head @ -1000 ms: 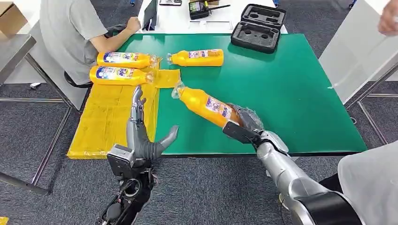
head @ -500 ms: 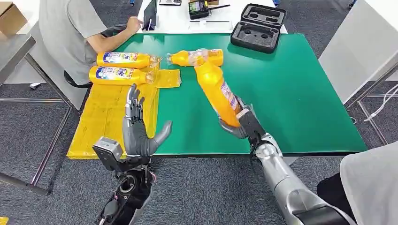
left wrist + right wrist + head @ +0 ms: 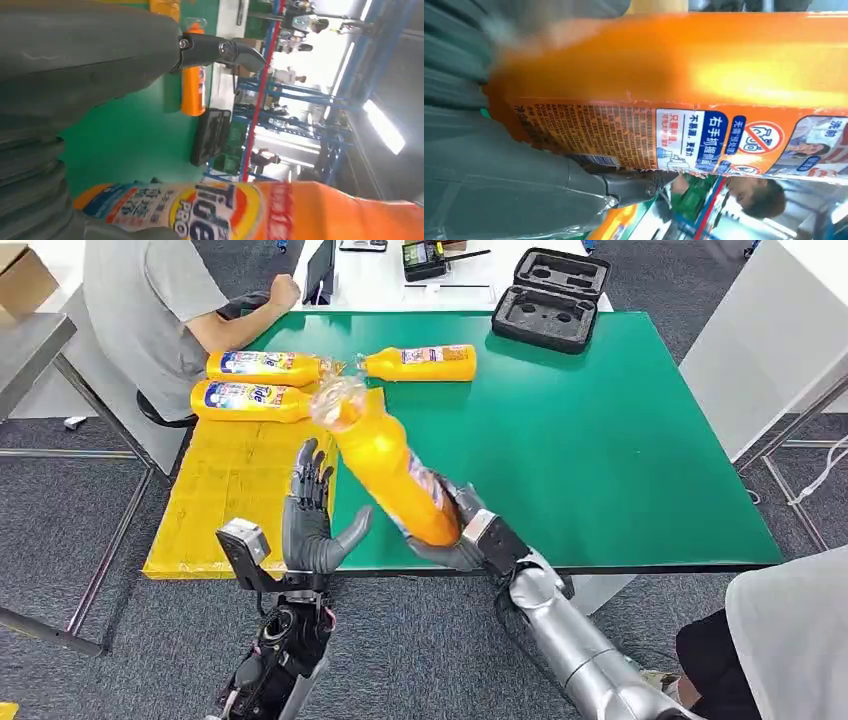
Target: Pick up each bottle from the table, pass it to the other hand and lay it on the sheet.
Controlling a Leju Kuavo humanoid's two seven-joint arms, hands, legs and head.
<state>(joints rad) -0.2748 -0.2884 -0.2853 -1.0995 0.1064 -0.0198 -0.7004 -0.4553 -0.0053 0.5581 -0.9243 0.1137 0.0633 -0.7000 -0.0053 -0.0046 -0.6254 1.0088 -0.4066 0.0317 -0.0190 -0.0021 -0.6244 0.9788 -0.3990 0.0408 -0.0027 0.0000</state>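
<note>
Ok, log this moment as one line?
right hand: holds orange bottle | left hand: open beside it | yellow sheet: two bottles laid

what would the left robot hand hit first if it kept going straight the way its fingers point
Most likely the held bottle: it leans over just ahead of the left robot hand, gripped at its base by the right robot hand. Depth is unclear; if the fingers pass beside it, they go over the yellow sheet and its bottles.

Four orange bottles in all: one bottle aloft in the right hand, two bottles lying side by side on the single yellow sheet, and one bottle on the green surface. One open black case. Two robot hands, the left hand empty.
</note>
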